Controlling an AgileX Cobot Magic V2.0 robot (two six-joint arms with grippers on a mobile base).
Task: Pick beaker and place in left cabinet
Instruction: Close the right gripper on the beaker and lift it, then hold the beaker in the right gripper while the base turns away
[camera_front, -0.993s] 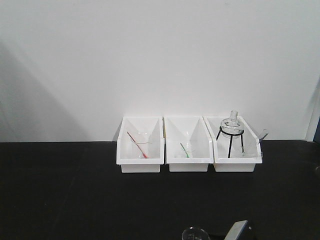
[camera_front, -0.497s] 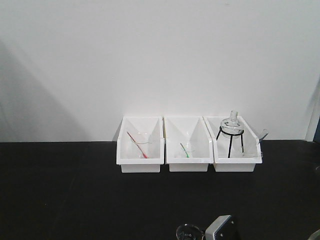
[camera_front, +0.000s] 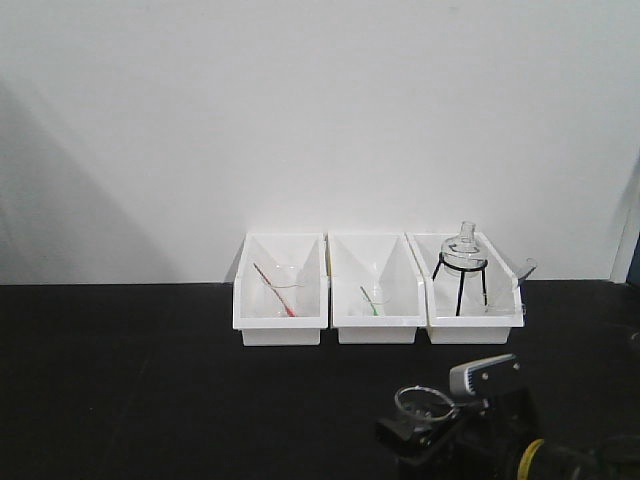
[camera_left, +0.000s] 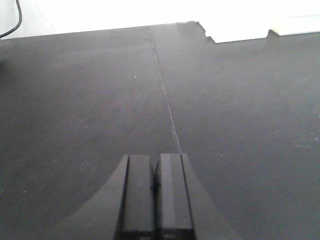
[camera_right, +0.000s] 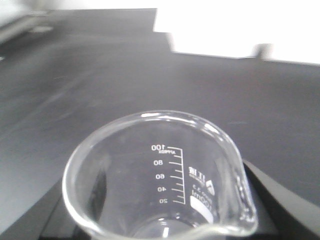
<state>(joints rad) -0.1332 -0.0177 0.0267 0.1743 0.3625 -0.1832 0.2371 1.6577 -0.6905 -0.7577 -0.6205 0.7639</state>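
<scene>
**Carrying the beaker, with the cabinet out of sight**

Gripped low on its body, the beaker (camera_right: 165, 185) sits upright in the right gripper (camera_front: 435, 426), mouth open to the wrist camera and its white graduation scale readable on the inside wall. The jaws are closed on the glass: dark finger surfaces show at both lower sides of the beaker in the right wrist view. Holding it by the body rather than the rim probably keeps the pouring lip free and the vessel level. It holds no rod, and no liquid can be made out. In the front view it appears at the lower right, near the front edge of the black table (camera_front: 150, 400) and well apart from the three white bins (camera_front: 377, 325) lined up against the wall. Its base is clear of the table.

Those bins keep their own glassware: a beaker with a red rod (camera_front: 274, 290), one with a green rod (camera_front: 370, 301), and a round flask (camera_front: 464, 246) on a black tripod.

The left gripper (camera_left: 155, 195) hangs over bare table, fingers drawn together on nothing, evidently kept out of the way.

The left cabinet appears in no view, so I judge the pick done and the transfer leftward yet to come.
</scene>
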